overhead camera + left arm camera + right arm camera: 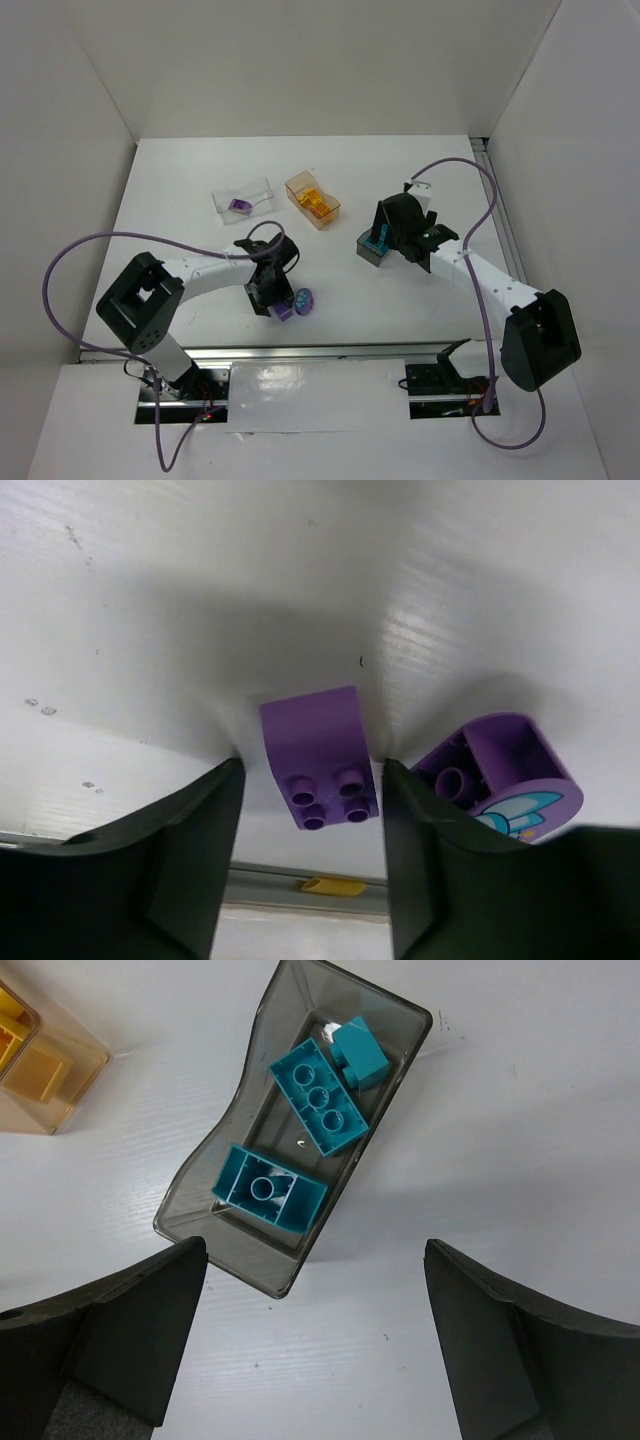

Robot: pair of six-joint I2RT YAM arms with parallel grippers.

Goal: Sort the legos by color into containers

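Note:
A purple brick [318,755] lies on the white table between the fingers of my left gripper [312,770], which is open and straddles it low at the table; the right finger is close against the brick's side. A rounded purple piece with a blue pattern [500,770] lies just to the right. In the top view my left gripper [276,300] is over this brick [284,312], beside the rounded piece [304,300]. My right gripper [315,1340] is wide open and empty above the smoky grey bin [200,1230], which holds three cyan bricks [318,1097].
The clear bin [262,190] holds one purple brick [240,205]. The amber bin [298,184] holds yellow bricks [315,203]; its corner shows in the right wrist view [40,1070]. The table's near edge rail [300,880] runs close by the left gripper. White walls stand left, back and right.

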